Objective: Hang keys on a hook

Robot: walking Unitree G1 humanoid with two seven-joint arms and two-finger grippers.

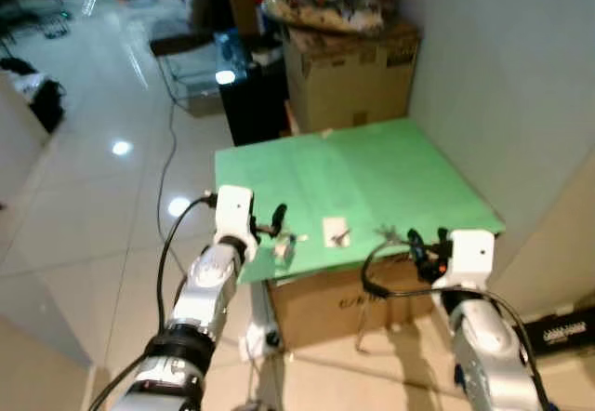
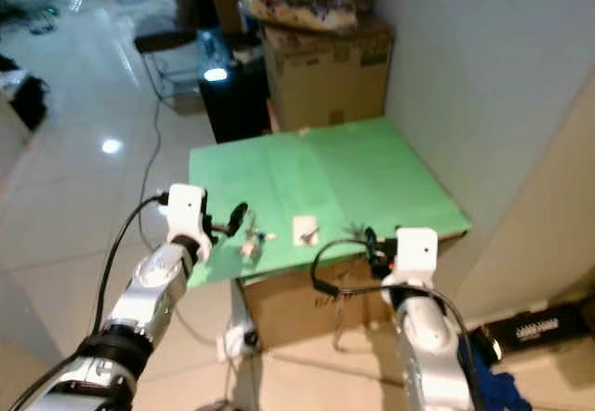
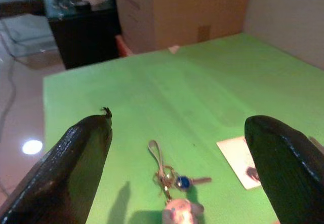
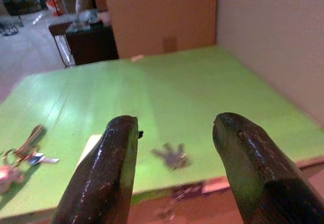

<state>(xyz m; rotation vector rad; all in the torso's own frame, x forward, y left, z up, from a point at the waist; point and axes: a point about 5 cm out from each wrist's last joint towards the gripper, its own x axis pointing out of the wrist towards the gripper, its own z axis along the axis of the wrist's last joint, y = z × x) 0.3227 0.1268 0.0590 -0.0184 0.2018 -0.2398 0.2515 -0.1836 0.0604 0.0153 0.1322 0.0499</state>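
You're looking down at one green table (image 1: 372, 169) that is sitting on a cardboard box. One bigger cardboard box (image 1: 349, 76) is standing behind it against the wall, and one black cabinet (image 1: 251, 95) is just beside that box.

Your two silver arms are reaching in at the table's near edge. The left pincer (image 3: 177, 153) is hovering over the near left corner with its fingers spread wide, gripping nothing. The right pincer (image 4: 174, 158) is hovering at the near right edge, also spread and empty.

One white plate (image 1: 336, 232) with a dark hook is lying flat between the two pincers. One key bunch (image 3: 169, 176) with a tan strap and a blue-headed key is lying just in front of the left pincer. One second, smaller grey key cluster (image 4: 172, 156) is lying just in front of the right pincer.
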